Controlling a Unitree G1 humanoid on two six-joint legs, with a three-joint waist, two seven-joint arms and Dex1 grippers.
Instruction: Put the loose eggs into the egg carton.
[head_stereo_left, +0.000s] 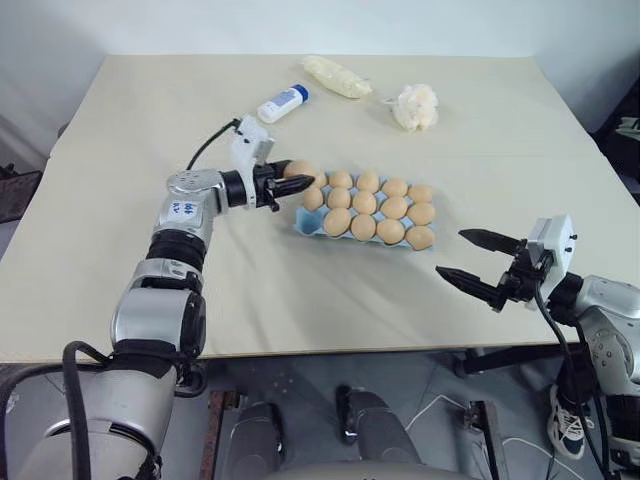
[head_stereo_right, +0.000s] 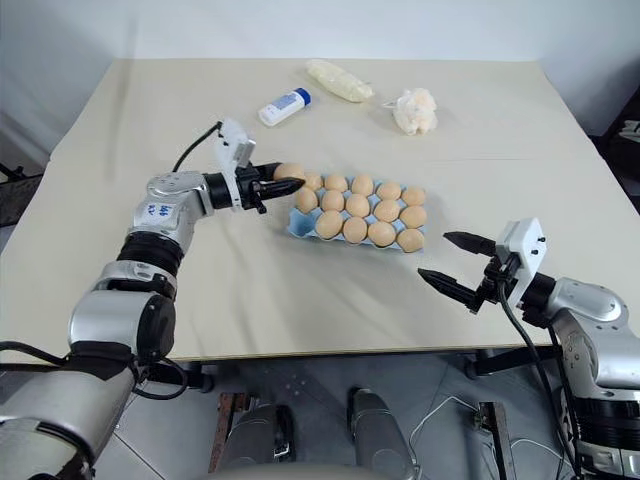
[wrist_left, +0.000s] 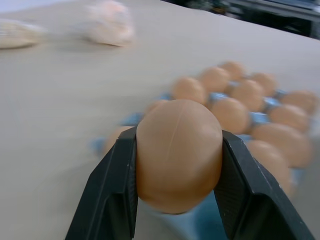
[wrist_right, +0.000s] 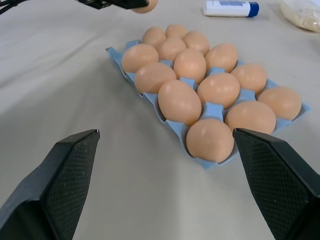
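Note:
My left gripper (head_stereo_left: 297, 180) is shut on a tan-brown egg (wrist_left: 179, 154), held just above the far left corner of the light blue egg carton (head_stereo_left: 304, 222). The left wrist view shows the egg clamped between both black fingers (wrist_left: 111, 192), with the carton's eggs beyond it. Several eggs (wrist_right: 179, 101) sit in the carton's cups. My right gripper (head_stereo_left: 473, 262) stands open off the carton's near right corner, nothing between its fingers (wrist_right: 59, 176). From the right wrist view, the held egg (wrist_right: 146, 6) hangs past the carton's far end.
At the back of the table lie a white bottle with a blue cap (head_stereo_left: 282, 103), a pale bag (head_stereo_left: 337, 76) and a white fluffy wad (head_stereo_left: 416, 106). Bare tabletop (head_stereo_left: 300, 300) lies in front of the carton, up to the near edge.

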